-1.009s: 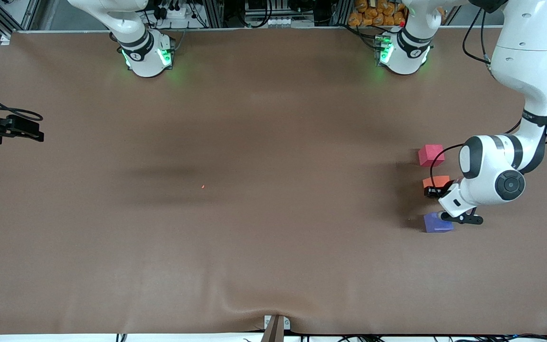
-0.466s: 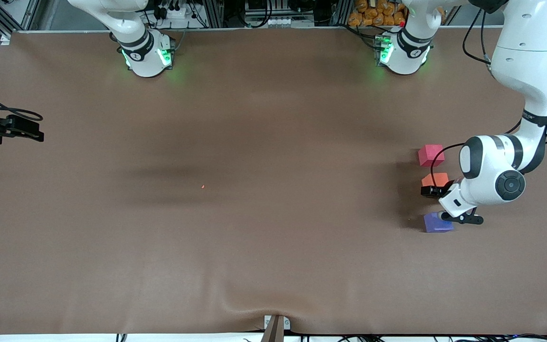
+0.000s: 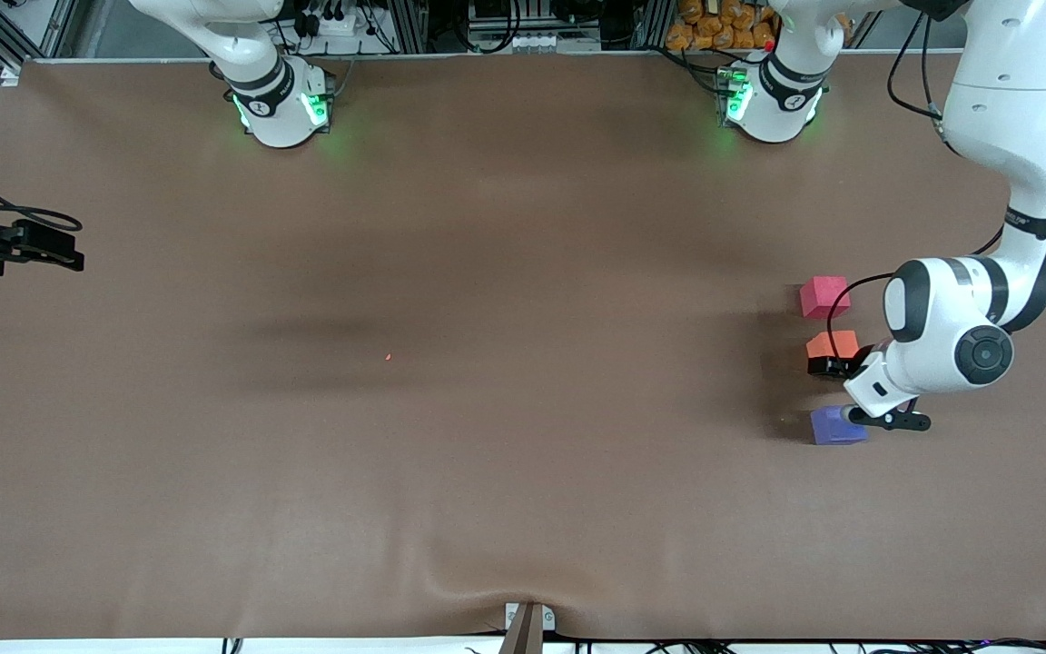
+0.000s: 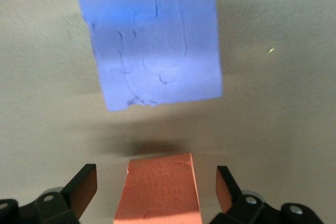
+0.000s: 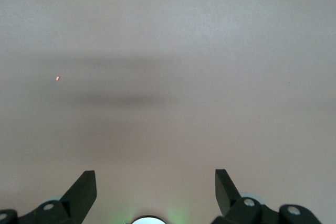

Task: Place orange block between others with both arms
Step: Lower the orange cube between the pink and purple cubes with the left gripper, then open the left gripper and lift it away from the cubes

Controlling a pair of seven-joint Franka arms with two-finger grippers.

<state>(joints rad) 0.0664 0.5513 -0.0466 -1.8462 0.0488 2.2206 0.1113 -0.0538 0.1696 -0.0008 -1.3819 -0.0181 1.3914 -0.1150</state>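
The orange block [image 3: 833, 344] [image 4: 160, 187] rests on the brown table [image 3: 487, 272], in line between the pinkish-red block [image 3: 823, 296] and the purple-blue block [image 3: 833, 425] [image 4: 155, 45], with a gap to each. My left gripper [image 3: 836, 360] [image 4: 156, 170] is low at the orange block and open. Its fingers stand on either side of the block with clear space between each pad and the block. My right gripper [image 5: 155, 174] shows at the left edge of the front view and in the right wrist view, open over bare table with nothing between its fingers.
A tiny orange speck [image 3: 388, 356] [image 5: 58, 78] lies mid-table. A black device with cables [image 3: 24, 250] sits at the right arm's end. The two green-lit bases [image 3: 280, 102] [image 3: 770, 98] stand along the table edge farthest from the front camera. The cloth wrinkles at the near edge [image 3: 523, 590].
The left gripper has opened and let go of the orange block, which now stands free between the other two. The left arm shifted slightly. The right arm has not moved.
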